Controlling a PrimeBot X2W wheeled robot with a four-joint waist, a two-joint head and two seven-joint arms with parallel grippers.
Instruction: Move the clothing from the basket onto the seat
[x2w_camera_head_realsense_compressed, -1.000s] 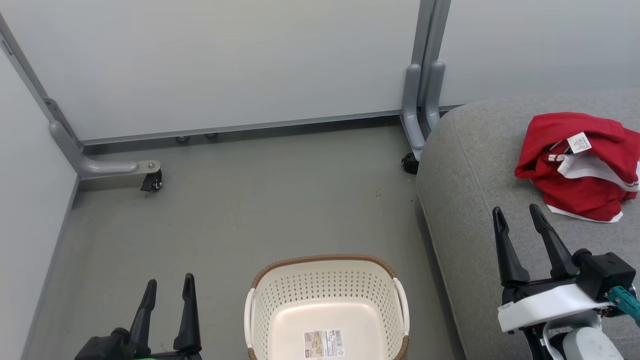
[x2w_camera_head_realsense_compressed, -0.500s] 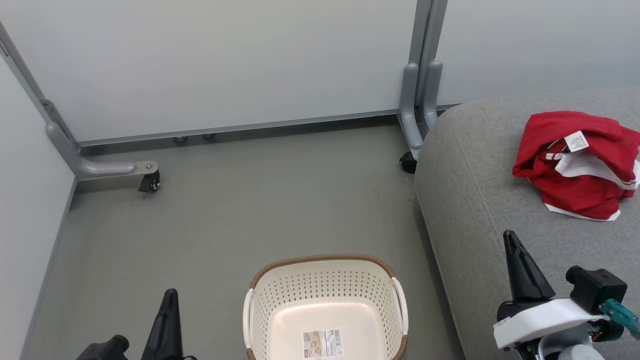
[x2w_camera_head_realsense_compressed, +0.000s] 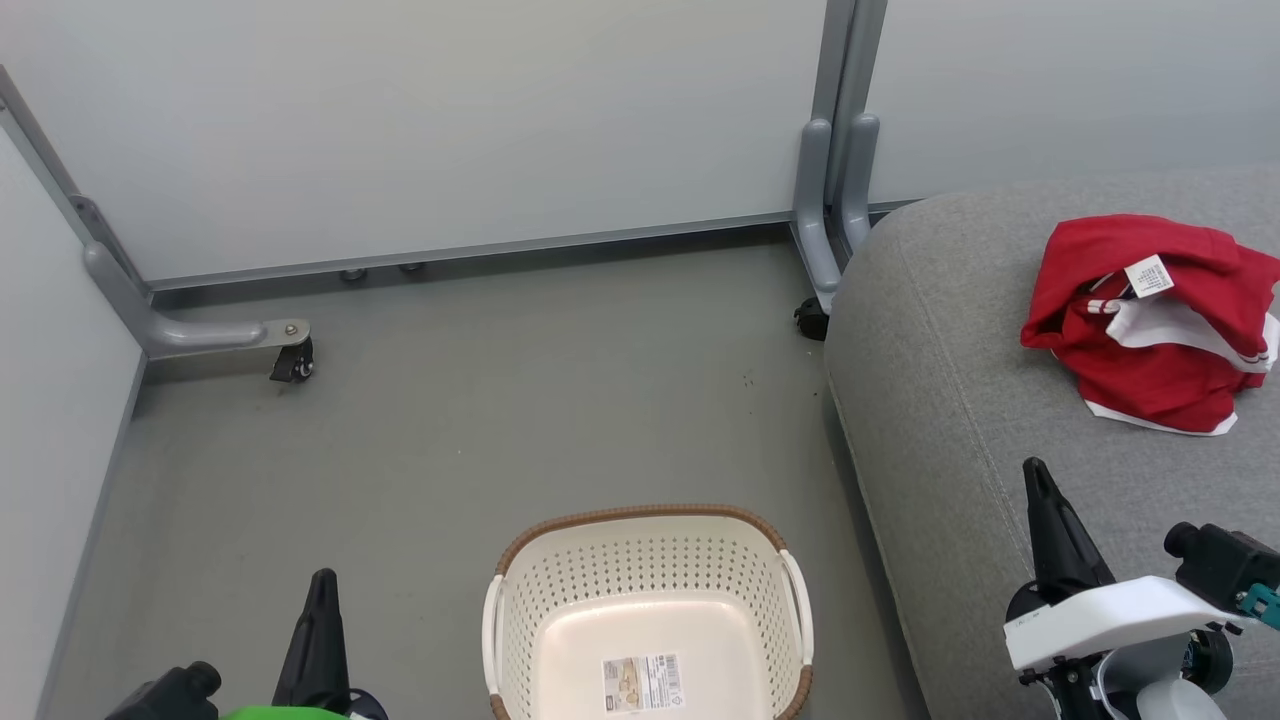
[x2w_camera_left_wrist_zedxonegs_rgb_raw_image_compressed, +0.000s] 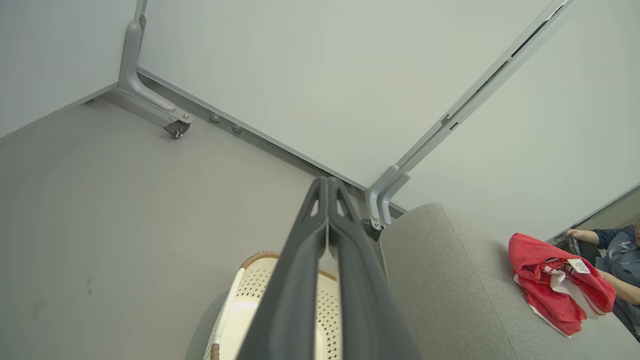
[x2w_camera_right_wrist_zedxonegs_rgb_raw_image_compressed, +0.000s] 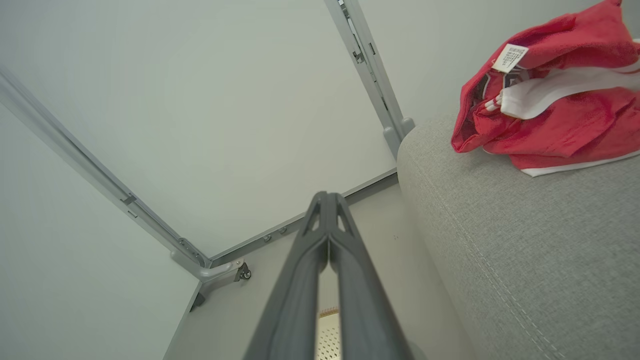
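The left gripper (x2w_camera_head_realsense_compressed: 321, 590) and right gripper (x2w_camera_head_realsense_compressed: 1040, 482) have drawn back with fingers now pressed together on nothing, apparently finished: clothing (x2w_camera_head_realsense_compressed: 1140, 335) lies on the seat (x2w_camera_head_realsense_compressed: 950, 420) ahead of the right gripper, basket (x2w_camera_head_realsense_compressed: 640, 516) between them holds no garment

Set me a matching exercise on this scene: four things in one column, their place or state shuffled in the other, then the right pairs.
Things
1. bright red fabric clothing with white trim
2. cream-white perforated plastic basket with brown rim
3. left claw
4. small black caster wheel

Place or state
A. stands on the grey floor, no clothing inside
B. under the end of a grey metal foot by the wall
C. heaped on the light grey upholstered seat
D. shut, fingers pressed together

Pairs: 1-C, 2-A, 3-D, 4-B
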